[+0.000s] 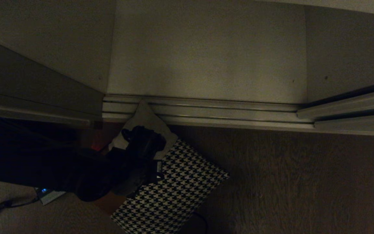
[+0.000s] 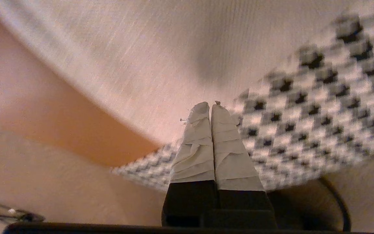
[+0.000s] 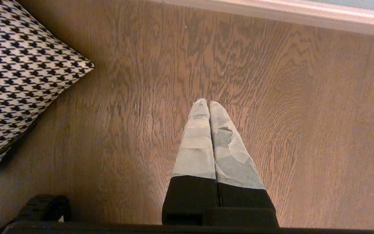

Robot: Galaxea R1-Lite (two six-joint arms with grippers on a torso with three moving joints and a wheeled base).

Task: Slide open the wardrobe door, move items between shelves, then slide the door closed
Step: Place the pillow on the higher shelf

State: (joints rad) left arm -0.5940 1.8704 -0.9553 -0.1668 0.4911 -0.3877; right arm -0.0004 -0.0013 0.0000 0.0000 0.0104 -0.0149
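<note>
Cushion on the floor by the rails, left hand above it with fingers together

One houndstooth cushion (image 1: 180, 185) lies on the dark wood floor (image 1: 287, 182), the corner of a cream cushion beside it touching the silver rails (image 1: 222, 112), outside the one visible shelf (image 1: 206, 52). The left hand (image 2: 210, 105) hovers over the cream cushion, fingers pressed together and empty; pushing down like this may shove the cushion onto the rails, where it could block the sliding door (image 1: 37, 87). The right hand (image 3: 205, 102), also closed on nothing, hangs over bare floor. One power brick (image 1: 49, 194) sits nearby.
</note>
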